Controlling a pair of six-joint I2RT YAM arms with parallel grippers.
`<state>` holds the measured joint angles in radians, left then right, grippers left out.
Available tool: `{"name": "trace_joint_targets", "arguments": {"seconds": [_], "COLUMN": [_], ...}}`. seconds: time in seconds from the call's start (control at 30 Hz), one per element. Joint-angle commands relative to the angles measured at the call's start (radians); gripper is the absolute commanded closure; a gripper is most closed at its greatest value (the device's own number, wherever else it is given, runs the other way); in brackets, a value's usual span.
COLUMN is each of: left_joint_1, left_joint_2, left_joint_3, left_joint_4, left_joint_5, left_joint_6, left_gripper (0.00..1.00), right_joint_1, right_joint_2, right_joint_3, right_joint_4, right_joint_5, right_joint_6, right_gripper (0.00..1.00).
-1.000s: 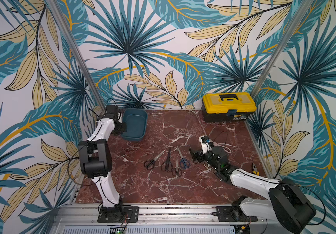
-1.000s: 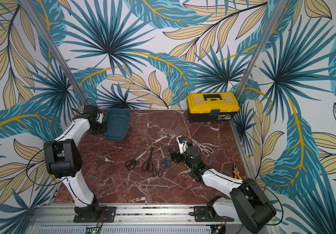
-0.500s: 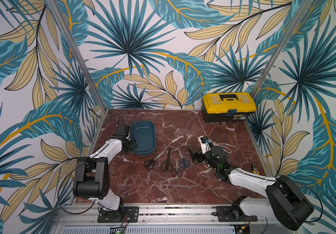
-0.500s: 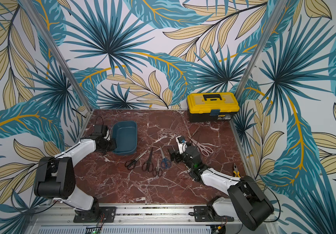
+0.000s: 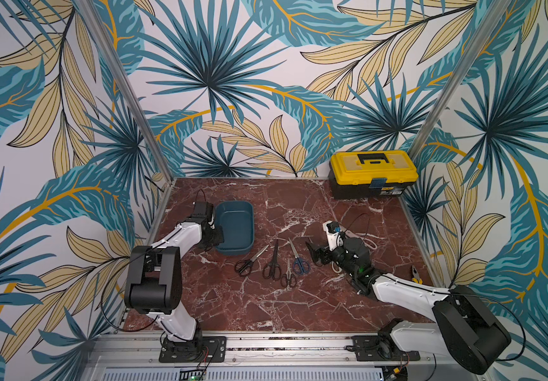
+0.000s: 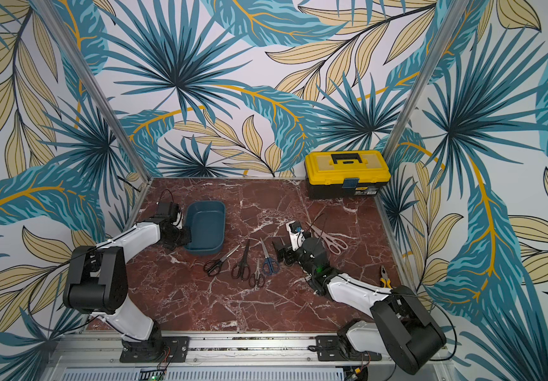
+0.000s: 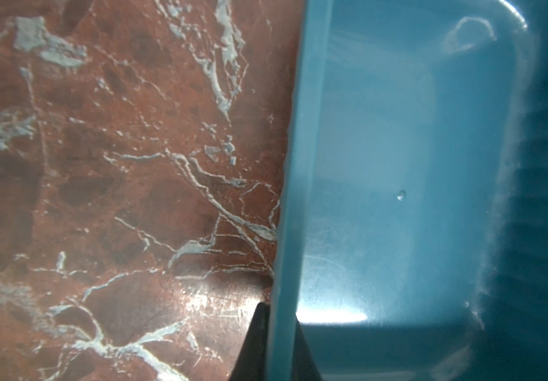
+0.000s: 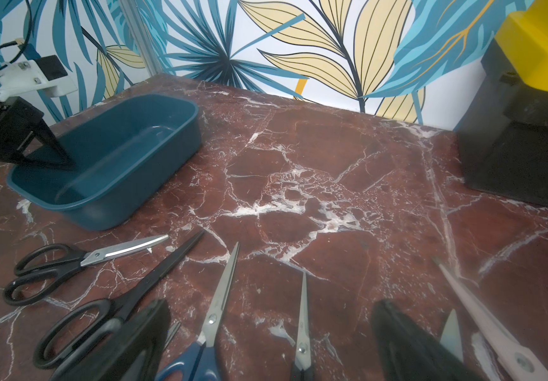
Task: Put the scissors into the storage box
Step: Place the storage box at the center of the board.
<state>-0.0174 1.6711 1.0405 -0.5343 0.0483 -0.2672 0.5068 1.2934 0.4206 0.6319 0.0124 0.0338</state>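
The dark teal storage box (image 5: pixel 234 227) (image 6: pixel 205 227) stands empty on the marble, left of centre. My left gripper (image 5: pixel 217 235) (image 7: pixel 279 316) is shut on its left wall, one finger inside and one outside. In front of the box lie several scissors in a row: two black pairs (image 5: pixel 249 262) (image 5: pixel 274 262), a small black pair (image 5: pixel 288 275) and a blue pair (image 5: pixel 299 260). A pale pink pair (image 6: pixel 328 239) lies behind my right wrist. My right gripper (image 5: pixel 315 254) (image 8: pixel 271 346) hangs open low over another slim pair just right of the blue (image 8: pixel 213 316) one, touching neither.
A yellow-lidded black toolbox (image 5: pixel 373 173) (image 8: pixel 530 115) stands in the back right corner. Yellow-handled pliers (image 5: pixel 415 274) lie by the right edge. Leaf-patterned walls close the table on three sides.
The left arm has dragged the storage box from the back left corner forward and to the right, close to the row of scissors. The right arm has hardly moved.
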Motion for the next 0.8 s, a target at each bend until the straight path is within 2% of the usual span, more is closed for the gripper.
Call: {"name": "trace_joint_targets", "arguments": {"seconds": [0.0, 0.13, 0.17, 0.27, 0.5, 0.57, 0.63, 0.77], "left_joint_1": [0.000, 0.000, 0.000, 0.000, 0.000, 0.000, -0.003, -0.053], "left_joint_2": [0.009, 0.021, 0.019, 0.021, 0.002, -0.042, -0.111, -0.332], "left_joint_3": [0.047, 0.047, 0.046, 0.058, 0.127, 0.144, 0.151, 0.097], "left_joint_4": [-0.038, -0.036, -0.037, -0.047, -0.101, -0.118, -0.135, -0.093], "left_joint_5": [-0.013, -0.005, -0.024, -0.049, -0.106, -0.108, -0.104, -0.129], "left_joint_6": [0.045, 0.057, 0.058, 0.076, 0.089, 0.085, 0.064, 0.025], "left_gripper": [0.91, 0.89, 0.85, 0.61, 0.50, 0.47, 0.47, 0.40], "right_joint_1": [0.006, 0.007, 0.007, 0.007, 0.006, 0.008, 0.011, 0.051], "right_joint_2": [0.022, 0.024, 0.025, 0.021, 0.001, -0.022, -0.069, -0.185], "right_joint_3": [-0.009, -0.002, -0.006, 0.000, 0.003, -0.007, 0.013, 0.021], "right_joint_4": [0.034, 0.021, 0.030, 0.014, 0.009, 0.024, -0.037, -0.104], "right_joint_5": [-0.032, -0.030, -0.033, -0.043, -0.089, -0.092, -0.094, -0.040], "right_joint_6": [0.017, 0.018, 0.018, 0.017, 0.026, 0.030, 0.029, 0.006], "right_gripper": [0.00, 0.00, 0.00, 0.00, 0.00, 0.00, 0.00, 0.00]}}
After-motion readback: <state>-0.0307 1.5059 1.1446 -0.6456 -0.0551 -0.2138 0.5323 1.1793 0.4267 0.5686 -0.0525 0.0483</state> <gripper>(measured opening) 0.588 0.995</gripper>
